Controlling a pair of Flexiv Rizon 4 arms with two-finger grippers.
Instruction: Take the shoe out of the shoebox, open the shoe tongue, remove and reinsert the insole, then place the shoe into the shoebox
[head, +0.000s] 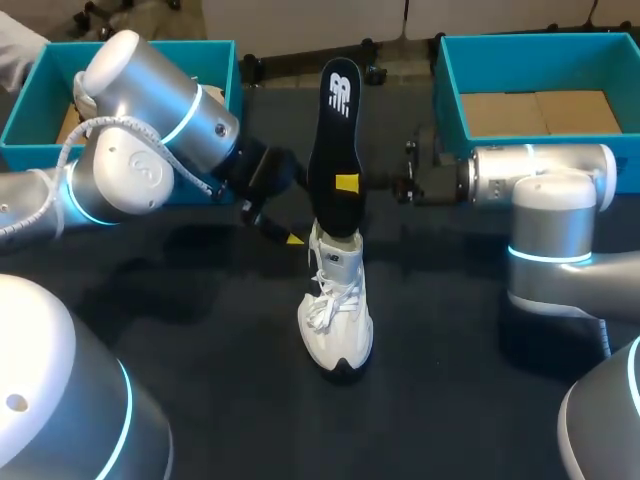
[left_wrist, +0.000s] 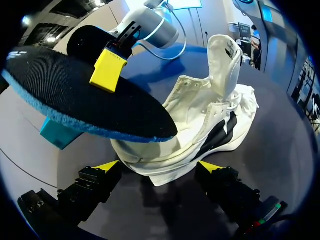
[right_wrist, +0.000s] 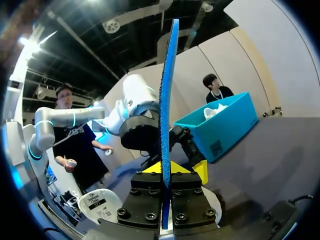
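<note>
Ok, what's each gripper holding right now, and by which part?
The right gripper pinches the black insole across its middle. The left gripper sits at the heel of the white shoe; it is open and holds nothing.

White laced sneaker (head: 337, 310) upright on table (head: 200, 380), tongue raised; black blue-backed foam insole (head: 337, 150) stands on end at its heel opening.

The insole (left_wrist: 85, 95) has a matt black face of fine, slightly rough woven cloth over a blue foam-like edge. The shoe (left_wrist: 200, 125) is white cloth mesh with smoother panels and cloth laces. The left arm (head: 150, 150) and right arm (head: 540, 180) look like satin silver metal, the left claw (left_wrist: 159, 167) and right claw (right_wrist: 165, 170) are matt black with smooth yellow tips, and the bench (head: 200, 330) is dark and matt.
</note>
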